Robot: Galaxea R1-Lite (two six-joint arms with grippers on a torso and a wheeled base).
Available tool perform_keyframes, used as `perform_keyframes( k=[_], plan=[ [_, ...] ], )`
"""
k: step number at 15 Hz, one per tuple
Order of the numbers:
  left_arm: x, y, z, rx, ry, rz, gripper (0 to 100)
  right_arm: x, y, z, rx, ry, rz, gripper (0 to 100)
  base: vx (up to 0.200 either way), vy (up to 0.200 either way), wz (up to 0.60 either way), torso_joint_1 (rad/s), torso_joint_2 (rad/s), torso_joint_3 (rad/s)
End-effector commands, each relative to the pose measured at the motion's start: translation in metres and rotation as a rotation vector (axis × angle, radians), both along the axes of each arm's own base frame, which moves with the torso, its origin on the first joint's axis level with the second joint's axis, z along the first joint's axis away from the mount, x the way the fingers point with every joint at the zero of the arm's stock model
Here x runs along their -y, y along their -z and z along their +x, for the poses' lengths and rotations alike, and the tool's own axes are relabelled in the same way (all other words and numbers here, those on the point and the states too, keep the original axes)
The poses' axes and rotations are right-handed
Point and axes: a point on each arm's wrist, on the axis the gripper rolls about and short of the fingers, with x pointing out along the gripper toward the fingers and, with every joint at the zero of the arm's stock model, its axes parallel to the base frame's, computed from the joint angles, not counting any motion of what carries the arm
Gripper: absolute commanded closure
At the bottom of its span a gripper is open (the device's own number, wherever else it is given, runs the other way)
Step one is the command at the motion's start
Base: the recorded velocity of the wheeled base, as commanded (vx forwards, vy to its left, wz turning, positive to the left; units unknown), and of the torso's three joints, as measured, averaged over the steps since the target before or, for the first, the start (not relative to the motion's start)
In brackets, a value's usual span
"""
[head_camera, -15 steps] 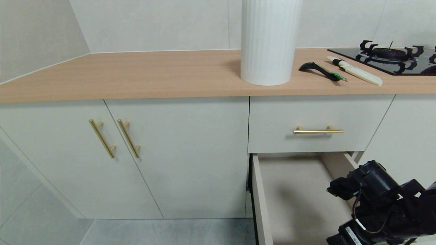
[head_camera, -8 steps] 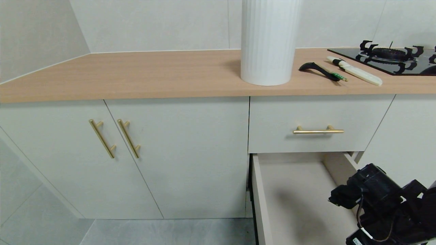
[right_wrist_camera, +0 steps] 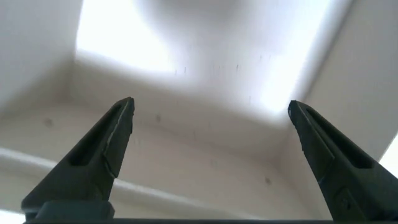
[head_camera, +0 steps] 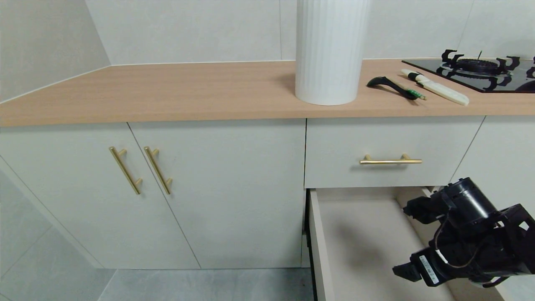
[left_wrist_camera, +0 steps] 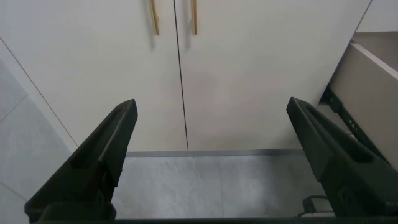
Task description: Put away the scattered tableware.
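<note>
On the wooden countertop (head_camera: 167,90) lie a black spoon (head_camera: 388,85), a thin green-tipped stick (head_camera: 411,91) and a white knife with a black band (head_camera: 436,87), all just right of a tall white ribbed cylinder (head_camera: 328,50). Below them the lower drawer (head_camera: 363,246) stands pulled out, and nothing lies in the part I can see. My right arm (head_camera: 464,234) hangs over the drawer's right side. The right gripper (right_wrist_camera: 211,155) is open and empty, facing the drawer's pale inner walls. The left gripper (left_wrist_camera: 210,112) is open and empty, low before the cabinet doors (left_wrist_camera: 180,68).
The upper drawer (head_camera: 391,161) with a gold handle is closed. Two cabinet doors with gold handles (head_camera: 142,169) fill the left. A black gas hob (head_camera: 480,71) sits at the counter's far right. Grey floor tiles (left_wrist_camera: 205,186) lie below the doors.
My right arm has risen and turned over the open drawer, its wrist now higher and nearer the drawer's back right corner. Nothing on the countertop has moved.
</note>
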Motion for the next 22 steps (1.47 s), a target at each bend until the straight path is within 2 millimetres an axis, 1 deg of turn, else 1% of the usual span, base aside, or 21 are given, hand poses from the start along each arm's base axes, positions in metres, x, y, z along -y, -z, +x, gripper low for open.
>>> perform_keyframes(
  k=[1, 5, 10, 13, 22],
  plan=[
    [0.000, 0.000, 0.000, -0.001, 0.000, 0.000, 0, 0.004, -0.004, 0.001, 0.033, 0.024, 0.021, 0, 0.000, 0.000, 0.00, 0.000, 0.00, 0.000],
    [0.000, 0.000, 0.000, 0.000, 0.001, 0.000, 0, 0.005, -0.007, 0.005, 0.131, 0.034, 0.064, 0, 0.000, 0.000, 0.00, 0.000, 0.00, 0.000],
    [0.000, 0.000, 0.000, -0.001, 0.000, 0.000, 0, 0.007, -0.020, 0.000, 0.193, 0.034, 0.092, 0, 0.000, 0.000, 0.00, 0.008, -0.04, -0.034],
    [0.000, 0.000, 0.000, -0.001, 0.000, 0.000, 0, 0.008, -0.025, 0.000, 0.228, 0.047, 0.092, 0, 0.000, 0.000, 0.00, 0.076, -0.25, -0.264],
    [0.000, 0.000, 0.000, -0.001, 0.000, 0.000, 0, 0.009, -0.029, -0.003, 0.247, 0.048, 0.099, 0, 0.000, 0.000, 0.00, 0.175, -0.49, -0.291]
  ],
)
